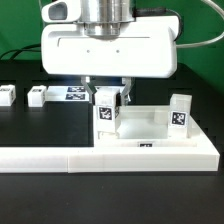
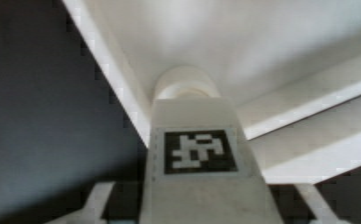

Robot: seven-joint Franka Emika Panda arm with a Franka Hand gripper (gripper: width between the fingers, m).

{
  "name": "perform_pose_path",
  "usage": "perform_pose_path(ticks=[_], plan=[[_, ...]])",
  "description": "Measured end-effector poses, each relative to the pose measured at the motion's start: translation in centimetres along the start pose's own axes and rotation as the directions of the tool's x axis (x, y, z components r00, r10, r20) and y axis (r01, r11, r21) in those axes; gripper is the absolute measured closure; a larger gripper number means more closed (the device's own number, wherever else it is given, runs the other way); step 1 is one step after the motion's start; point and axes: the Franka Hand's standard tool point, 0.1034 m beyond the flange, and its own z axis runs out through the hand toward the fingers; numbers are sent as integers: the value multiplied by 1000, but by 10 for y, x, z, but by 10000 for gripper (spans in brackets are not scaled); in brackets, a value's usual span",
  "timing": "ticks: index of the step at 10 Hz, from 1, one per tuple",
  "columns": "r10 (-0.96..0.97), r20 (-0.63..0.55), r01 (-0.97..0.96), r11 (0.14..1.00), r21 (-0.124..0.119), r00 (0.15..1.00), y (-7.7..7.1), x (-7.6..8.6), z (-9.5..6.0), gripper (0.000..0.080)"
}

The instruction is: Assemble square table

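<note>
First, note the barrier [image 1: 110, 155] across the front of the exterior view, with the slab [image 1: 150, 128] lying flat just behind it and seemingly butted against its far side. Next, find the gripper [image 1: 107, 97] straight above the slab's corner on the exterior view's left, jaws partly closed and clamped on a leg [image 1: 107, 120]. Holds that leg upright: long axis vertical, in line with the jaws, lower end down at the corner. In the wrist view, runs from between the jaws to a rounded end close against the slab; too blurred there to say whether seated or only resting.

So, little sideways to correct, judging by this: leg directly below the jaws, corner directly below the leg. Coming move likely along that one vertical axis, a press or a turn downward. Watch for lean; any tilt off vertical could jam the fit.

Further along, toward the exterior view's right, see a second leg [image 1: 180, 112] standing upright on the slab, well apart from the gripper. Farthest back, on the dark table [image 1: 30, 125] at the exterior view's left, spot the marker board [image 1: 75, 93], then a third leg [image 1: 38, 96] and a fourth leg [image 1: 8, 95], both loose.
</note>
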Motion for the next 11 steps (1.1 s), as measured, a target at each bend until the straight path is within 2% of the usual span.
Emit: perform_pose_path(ticks=[3, 5, 7, 8, 9, 10, 11], plan=[[257, -17, -257, 966, 9, 966, -1, 0, 0, 508], [433, -16, -433, 901, 13, 901, -7, -4, 1, 508], [617, 0, -616, 787, 20, 787, -13, -9, 3, 508], [635, 3, -635, 772, 22, 772, -13, -9, 3, 508], [607, 3, -607, 794, 22, 795, -13, -9, 3, 508], [566, 4, -566, 824, 19, 824, -12, -8, 3, 420], [525, 9, -525, 851, 14, 851, -10, -5, 2, 284]])
